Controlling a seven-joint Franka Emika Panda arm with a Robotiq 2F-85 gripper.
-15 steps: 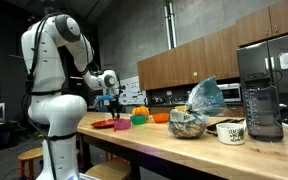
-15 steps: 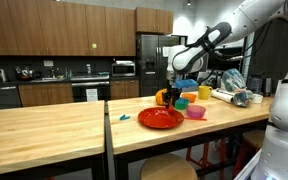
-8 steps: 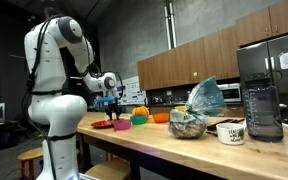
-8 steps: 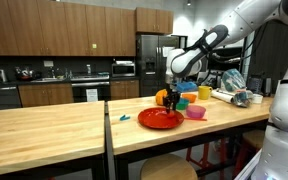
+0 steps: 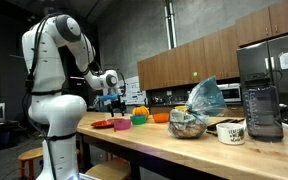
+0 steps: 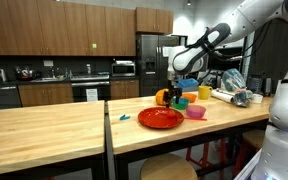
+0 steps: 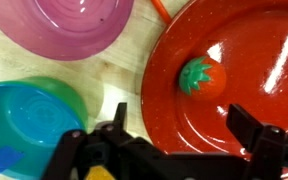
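**Gripper released above the red plate, toy fruit lying free on it**

A long wooden counter (image 6: 64, 125) runs across both exterior views and carries everything else. The white arm (image 5: 54, 60) stands at one end of the counter and reaches out over it.

The largest thing under the arm is a glossy red plate (image 7: 234, 50), which lies flat on the wood; it also shows in an exterior view (image 6: 160, 118). Just beside the plate sits a pink bowl (image 7: 59, 25). Near that is a blue bowl (image 7: 29, 125) with a green edge showing around it. In the wrist view both bowls are off the plate and apart from each other.

The gripper (image 7: 179, 112) hangs over the plate, pointing down, and an exterior view shows it just above the plate's surface (image 6: 174, 96). Its two fingers (image 7: 246, 124) are spread wide with only the plate's rim and a strip of wood between them. The gripper is released and grasps nothing.

The smallest thing is the toy fruit (image 7: 202, 77), red with a green leafy top. It lies on the red plate toward the plate's edge. In the wrist view it sits a little beyond the line of the fingertips and touches neither finger.
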